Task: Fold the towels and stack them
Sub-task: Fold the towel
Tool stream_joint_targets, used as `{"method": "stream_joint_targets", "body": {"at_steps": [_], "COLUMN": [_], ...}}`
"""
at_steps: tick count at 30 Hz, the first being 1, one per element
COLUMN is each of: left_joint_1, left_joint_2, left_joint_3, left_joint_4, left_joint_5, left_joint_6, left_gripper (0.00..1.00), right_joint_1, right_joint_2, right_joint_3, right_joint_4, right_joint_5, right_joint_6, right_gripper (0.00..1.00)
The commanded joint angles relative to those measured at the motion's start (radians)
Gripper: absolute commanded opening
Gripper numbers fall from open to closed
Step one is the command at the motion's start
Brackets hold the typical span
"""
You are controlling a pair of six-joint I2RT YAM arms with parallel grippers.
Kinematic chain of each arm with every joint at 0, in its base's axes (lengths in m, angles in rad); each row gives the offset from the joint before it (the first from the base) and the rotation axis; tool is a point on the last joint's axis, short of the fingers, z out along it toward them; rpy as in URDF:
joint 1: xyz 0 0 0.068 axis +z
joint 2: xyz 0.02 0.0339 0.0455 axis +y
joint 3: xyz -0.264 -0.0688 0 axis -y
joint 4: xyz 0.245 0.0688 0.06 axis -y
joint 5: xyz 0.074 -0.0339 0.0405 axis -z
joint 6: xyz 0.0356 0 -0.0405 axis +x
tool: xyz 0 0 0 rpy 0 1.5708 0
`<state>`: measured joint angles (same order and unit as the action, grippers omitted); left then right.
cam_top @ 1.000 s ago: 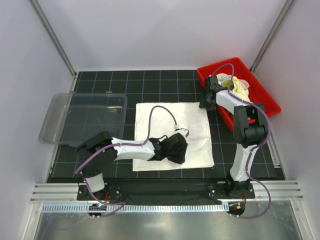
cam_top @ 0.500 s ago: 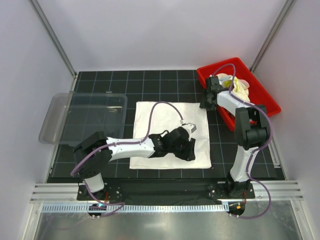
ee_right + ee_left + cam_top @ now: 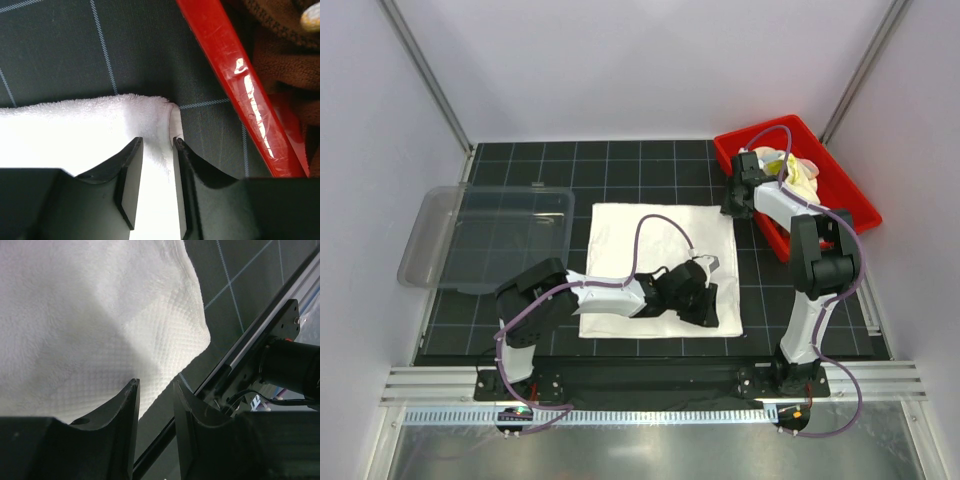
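A large cream-white towel [image 3: 650, 255] lies spread flat on the black mat. My left gripper [image 3: 710, 305] hangs low over its near right corner; in the left wrist view the gripper [image 3: 155, 384] is open, the towel's [image 3: 100, 315] edge and bare mat showing in the gap. My right gripper [image 3: 730, 208] is at the far right corner. Seen from the right wrist, it [image 3: 157, 141] stands open astride that corner of the towel [image 3: 75, 125], with cloth between the fingers. More towels, a yellow one [image 3: 800, 178] and a brown one [image 3: 285, 55], lie in the red bin [image 3: 757, 130].
The red bin's wall [image 3: 235, 85] runs close beside the right gripper. A clear plastic bin [image 3: 425, 240] stands at the left of the mat. The metal rail at the table's near edge [image 3: 260, 340] lies just beyond the towel's near corner.
My left gripper has slid right across the towel toward its near right corner. The right arm has stayed at the far right corner.
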<state>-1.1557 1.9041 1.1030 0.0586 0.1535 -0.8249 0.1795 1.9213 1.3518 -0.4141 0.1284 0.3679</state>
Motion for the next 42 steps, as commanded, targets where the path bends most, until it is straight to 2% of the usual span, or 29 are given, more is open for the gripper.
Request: {"method": "stream_joint_targets", "body": {"at_steps": [1, 3, 7, 20, 35, 38, 39, 42], "left_joint_1": [-0.006, -0.006, -0.007, -0.01, -0.021, -0.021, -0.021, -0.019], "left_joint_2": [0.0, 0.006, 0.015, 0.052, 0.093, 0.075, 0.066, 0.021], "left_joint_3": [-0.014, -0.028, -0.055, -0.091, -0.084, -0.068, -0.054, 0.084], "left_joint_4": [0.058, 0.055, 0.055, 0.05, 0.05, 0.049, 0.032, -0.118], "left_joint_5": [-0.014, -0.023, -0.032, -0.051, -0.031, -0.02, -0.014, -0.032], "left_joint_6": [-0.014, -0.02, -0.022, -0.023, -0.036, -0.04, -0.034, 0.029], "left_gripper": [0.36, 0.35, 0.35, 0.34, 0.34, 0.34, 0.34, 0.38], "right_joint_1": [-0.002, -0.002, -0.002, -0.026, -0.055, -0.054, -0.055, -0.055], "right_joint_2": [-0.008, -0.01, 0.013, 0.073, 0.136, 0.125, 0.099, 0.05], "right_joint_3": [0.01, 0.013, 0.046, 0.083, 0.159, 0.182, 0.197, 0.28], "right_joint_4": [0.058, 0.064, 0.08, 0.204, 0.225, 0.175, 0.143, 0.025], "right_joint_5": [0.017, 0.025, 0.074, -0.007, 0.013, 0.013, 0.014, 0.02], "right_joint_6": [-0.017, -0.021, -0.044, -0.09, -0.129, -0.127, -0.116, -0.103], "right_gripper": [0.33, 0.26, 0.01, 0.01, 0.01, 0.15, 0.25, 0.39]}}
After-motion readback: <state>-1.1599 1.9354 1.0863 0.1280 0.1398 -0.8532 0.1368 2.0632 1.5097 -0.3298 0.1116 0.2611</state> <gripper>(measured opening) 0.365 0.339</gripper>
